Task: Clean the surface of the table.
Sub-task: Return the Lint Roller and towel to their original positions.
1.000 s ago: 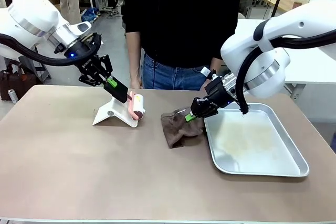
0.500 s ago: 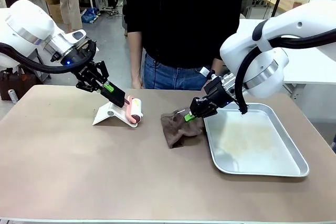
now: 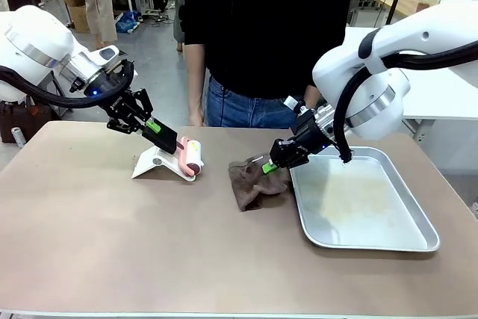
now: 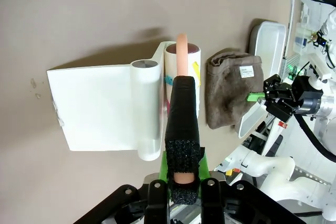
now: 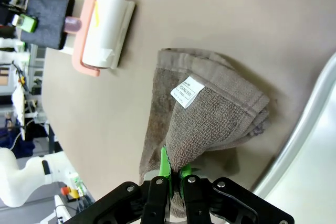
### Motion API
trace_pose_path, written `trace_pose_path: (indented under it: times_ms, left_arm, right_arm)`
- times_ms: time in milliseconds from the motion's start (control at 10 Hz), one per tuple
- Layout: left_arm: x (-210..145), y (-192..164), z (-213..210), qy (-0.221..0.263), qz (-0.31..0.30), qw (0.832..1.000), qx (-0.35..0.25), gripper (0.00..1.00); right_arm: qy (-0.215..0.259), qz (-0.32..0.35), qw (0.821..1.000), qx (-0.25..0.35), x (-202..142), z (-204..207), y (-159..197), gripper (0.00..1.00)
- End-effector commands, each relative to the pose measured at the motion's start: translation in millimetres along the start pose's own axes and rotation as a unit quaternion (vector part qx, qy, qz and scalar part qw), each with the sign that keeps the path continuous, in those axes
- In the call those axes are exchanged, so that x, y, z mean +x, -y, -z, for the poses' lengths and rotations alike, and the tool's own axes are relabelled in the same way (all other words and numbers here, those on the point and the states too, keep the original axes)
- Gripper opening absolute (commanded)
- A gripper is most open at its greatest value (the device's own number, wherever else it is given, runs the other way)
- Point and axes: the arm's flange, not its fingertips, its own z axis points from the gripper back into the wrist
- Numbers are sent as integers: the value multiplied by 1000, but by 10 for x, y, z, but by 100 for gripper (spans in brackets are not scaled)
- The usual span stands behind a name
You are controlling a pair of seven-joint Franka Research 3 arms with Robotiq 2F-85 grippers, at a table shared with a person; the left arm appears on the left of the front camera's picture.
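From my remote station I looked across the table [image 3: 112, 237], whose tan-brown top filled the front view from side to side. The left gripper [image 3: 170, 140] was closed tight on the handle of a lint roller [image 3: 193, 156], a pink frame with a white roll. In the left wrist view the black fingers [image 4: 180, 124] were pressed together around the pink handle, and the roll lay just beside a white stand [image 4: 105, 109] which sloped up from the table. In the front view the roller was low, at the right edge of this stand [image 3: 155, 163]; I could not tell if the roll touched the table or the stand.

The right gripper [image 3: 273, 163] was shut on a brown towel [image 3: 255, 182]. In the right wrist view its green pads [image 5: 164, 167] pinched one edge of the towel [image 5: 210, 114], which was folded in a loose heap with a small white label on top (the print was too small to read). The rest of the towel lay on the table, and its right side was just beside the rim of a silver tray [image 3: 426, 231]. The tray rested on the right half of the table, with a faint pale smear on its floor.

A person [image 3: 261, 42] in a dark top and blue jeans stood at the far side of the table.
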Motion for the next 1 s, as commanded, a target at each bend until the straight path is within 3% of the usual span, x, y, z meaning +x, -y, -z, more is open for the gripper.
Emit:
trace_pose_path:
  times_ms: [0, 300, 400, 500, 600, 700, 900]
  left_arm:
    - [-39, -117, 14, 1, 11, 1000, -11, 22]
    - [-47, -122, 24, -2, 13, 1000, -20, 22]
    - [-49, -127, 19, -1, 12, 1000, -19, 28]
    - [-57, -133, 7, 0, 10, 1000, -16, 74]
    - [-57, -137, -9, 2, 8, 1000, -15, 86]
    - [-57, -137, -34, 3, 6, 1000, -16, 100]
    - [-61, -138, -123, 14, 6, 1000, -20, 100]
  right_arm:
    - [3, 13, 1000, 9, 79, 28, -36, 7]
    - [2, 15, 1000, 11, 85, 42, -34, 7]
    - [0, 17, 1000, 13, 87, 42, -28, 7]
    - [0, 21, 1000, 18, 86, 46, -24, 44]
    - [-3, 21, 1000, 20, 85, 48, -24, 63]
    - [-3, 23, 999, 23, 86, 51, -22, 100]
    - [-1, 24, 999, 25, 83, 48, -16, 100]
